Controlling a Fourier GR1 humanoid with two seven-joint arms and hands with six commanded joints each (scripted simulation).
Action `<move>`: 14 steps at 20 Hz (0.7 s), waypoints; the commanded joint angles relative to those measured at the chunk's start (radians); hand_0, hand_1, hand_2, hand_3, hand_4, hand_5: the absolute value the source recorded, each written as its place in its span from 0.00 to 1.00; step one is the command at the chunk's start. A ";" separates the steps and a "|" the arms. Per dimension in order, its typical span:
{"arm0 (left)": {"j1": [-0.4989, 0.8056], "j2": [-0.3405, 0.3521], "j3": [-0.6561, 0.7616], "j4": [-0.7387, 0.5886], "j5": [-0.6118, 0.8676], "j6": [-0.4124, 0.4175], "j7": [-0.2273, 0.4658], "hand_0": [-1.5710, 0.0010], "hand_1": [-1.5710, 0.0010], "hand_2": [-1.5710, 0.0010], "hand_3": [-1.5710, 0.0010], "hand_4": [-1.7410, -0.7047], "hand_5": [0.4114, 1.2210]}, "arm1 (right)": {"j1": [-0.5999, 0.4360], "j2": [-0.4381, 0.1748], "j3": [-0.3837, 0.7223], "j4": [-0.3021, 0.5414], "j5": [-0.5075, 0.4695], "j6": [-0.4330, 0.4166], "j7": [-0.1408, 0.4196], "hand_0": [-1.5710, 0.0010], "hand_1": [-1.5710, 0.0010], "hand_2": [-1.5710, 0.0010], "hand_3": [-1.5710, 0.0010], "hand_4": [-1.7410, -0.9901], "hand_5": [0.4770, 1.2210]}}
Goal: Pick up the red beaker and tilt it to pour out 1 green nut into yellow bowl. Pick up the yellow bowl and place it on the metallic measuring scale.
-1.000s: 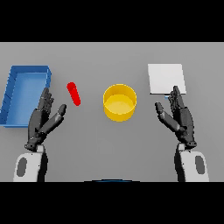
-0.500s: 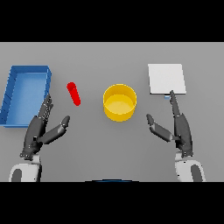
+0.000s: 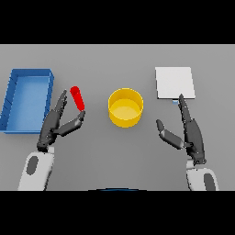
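Dark fingers of left hand (image 3: 58, 123) straight and spread, holding nothing; fingertips reach up just beside red beaker (image 3: 77, 98), thumb tip near its lower end, contact not clear. Left arm enters from lower left, white and grey forearm below the hand.

Right hand (image 3: 186, 130) likewise open: fingers straight, pointing up, thumb splayed out to its left, nothing held. Longest fingertip sits at lower edge of metallic measuring scale (image 3: 174, 83); can't tell if touching. Right arm comes in from lower right.

Red beaker stands on grey table (image 3: 114, 59), upright, upper end only seeming to lean left, between blue tray (image 3: 13, 94) and yellow bowl (image 3: 125, 107). No nut discernible at this view.

Yellow bowl upright at table centre, well apart from both hands, between beaker and scale; inside looks yellow only.

Scale: pale square plate, flat on table, right of bowl and a little further back.

Blue tray: rect., far left, just beside left hand's fingers
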 commanded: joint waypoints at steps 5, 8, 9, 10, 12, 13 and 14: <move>-0.120 0.010 0.045 0.150 0.005 0.009 -0.060 1.00 1.00 1.00 1.00 0.46 0.32 | -0.002 -0.004 -0.004 0.007 0.007 -0.005 0.006 1.00 1.00 1.00 1.00 0.62 0.21; -0.171 0.003 0.056 0.222 0.006 0.010 -0.080 1.00 1.00 1.00 1.00 0.44 0.33 | -0.007 -0.004 -0.006 0.008 0.006 -0.006 0.004 1.00 1.00 1.00 1.00 0.63 0.21; -0.176 0.000 0.056 0.237 0.003 0.012 -0.084 1.00 1.00 1.00 1.00 0.44 0.34 | -0.003 -0.007 -0.008 0.009 0.001 0.000 -0.002 1.00 1.00 1.00 1.00 0.63 0.22; -0.202 -0.003 0.062 0.264 -0.002 0.023 -0.077 1.00 1.00 1.00 1.00 0.43 0.34 | -0.006 -0.010 -0.012 0.013 -0.001 0.001 -0.002 1.00 1.00 1.00 1.00 0.63 0.22; -0.236 -0.006 0.062 0.309 -0.012 0.026 -0.095 1.00 1.00 1.00 1.00 0.43 0.35 | -0.001 -0.011 -0.014 0.003 -0.006 0.003 -0.002 1.00 1.00 1.00 1.00 0.62 0.22; -0.255 -0.007 0.066 0.322 -0.012 0.029 -0.088 1.00 1.00 1.00 1.00 0.43 0.34 | 0.003 -0.005 -0.004 0.002 0.006 -0.002 -0.002 1.00 1.00 1.00 1.00 0.63 0.23; -0.262 -0.007 0.068 0.326 -0.010 0.029 -0.086 1.00 1.00 1.00 1.00 0.43 0.34 | 0.002 -0.009 -0.007 0.007 0.009 -0.003 0.001 1.00 1.00 1.00 1.00 0.63 0.22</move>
